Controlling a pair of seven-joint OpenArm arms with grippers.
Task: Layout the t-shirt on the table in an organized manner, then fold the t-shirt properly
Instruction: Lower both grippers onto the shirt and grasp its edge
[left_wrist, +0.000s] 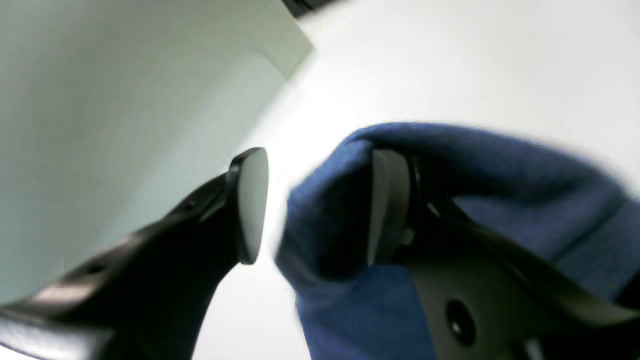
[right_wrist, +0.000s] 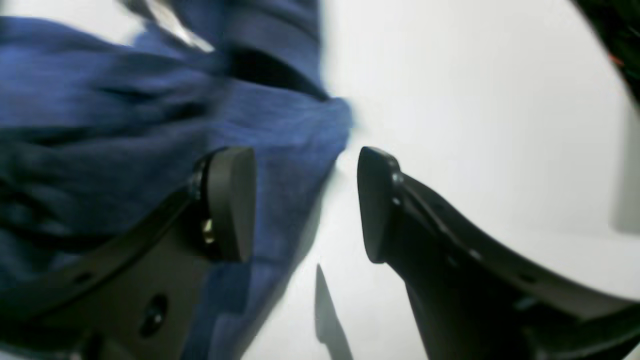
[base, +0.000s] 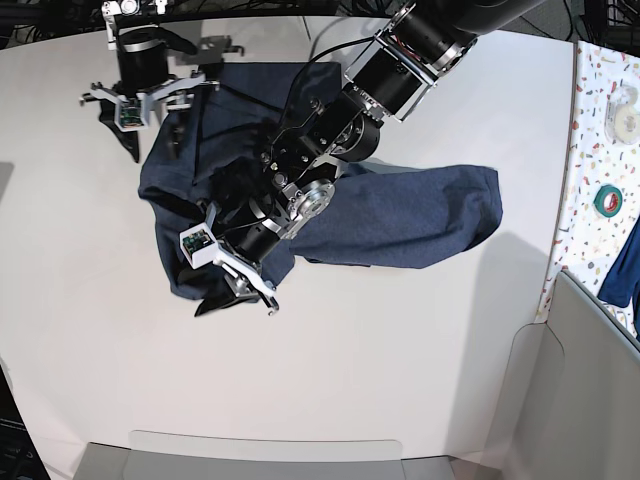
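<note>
Base cam overhead, looks straight down on the table (base: 400, 350), both arms, whole t-shirt (base: 420, 215). Each wrist cam sits just behind its pincer, close up: left gripper (left_wrist: 320, 205), right gripper (right_wrist: 307, 202). All three views share shirt cloth and tabletop.

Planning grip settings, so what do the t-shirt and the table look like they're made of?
The t-shirt: soft knit fabric, probably cotton, matte heathered navy; it bunches and creases. The table: hard, smooth matte white board, likely laminate; arm shadows show on it without glare.
</note>
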